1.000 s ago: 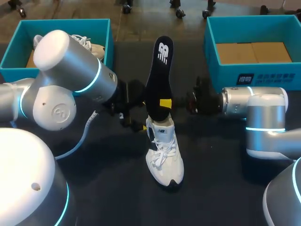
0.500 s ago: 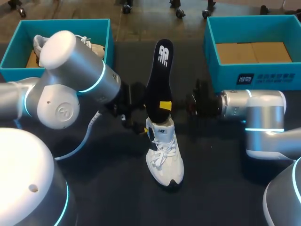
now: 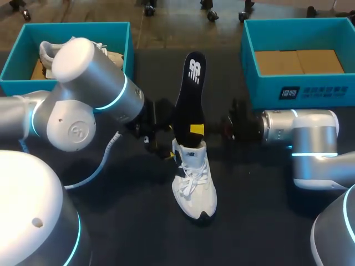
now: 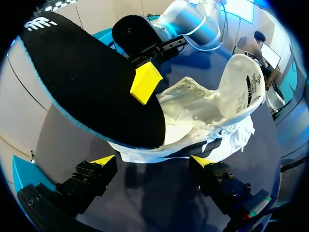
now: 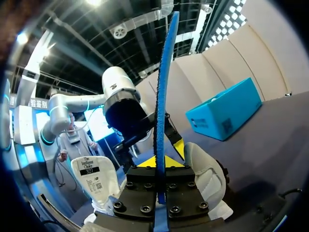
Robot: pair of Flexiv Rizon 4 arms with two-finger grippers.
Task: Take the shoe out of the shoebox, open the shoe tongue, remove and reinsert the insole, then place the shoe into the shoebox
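Black foam insole (image 3: 189, 91) with a blue edge, standing near upright over a white lace-up shoe (image 3: 193, 185), lower end at the collar; depth inside not discernible. Pinched low on its length by the right gripper (image 3: 192, 129), yellow tips pressed against both flat faces, seen edge-on in the right wrist view (image 5: 160, 166). Left gripper (image 3: 160, 145) just beside the heel, fingers spread and, in its own wrist view (image 4: 152, 163), flanking the shoe without touching it. Shoe resting sole-down on the black table top (image 3: 127, 221), toe toward the robot, white padded tongue (image 4: 241, 89) drawn up and back. Teal cardboard shoebox (image 3: 333, 91) at far right, holding only a brown liner; second teal box (image 3: 83, 25) at far left, with a pale sneaker (image 3: 111, 56) inside.

Probable step: feeding the insole back in. Hazards, as judged:
- buckling or folding of the soft foam if pushed down while caught on collar or tongue;
- sliding or tipping of the shoe under that push, with no grip on it from the spread left fingers;
- slipping of the insole through a pinch placed so low, given the long free upper part;
- contact between the two grippers, set close together at the heel.
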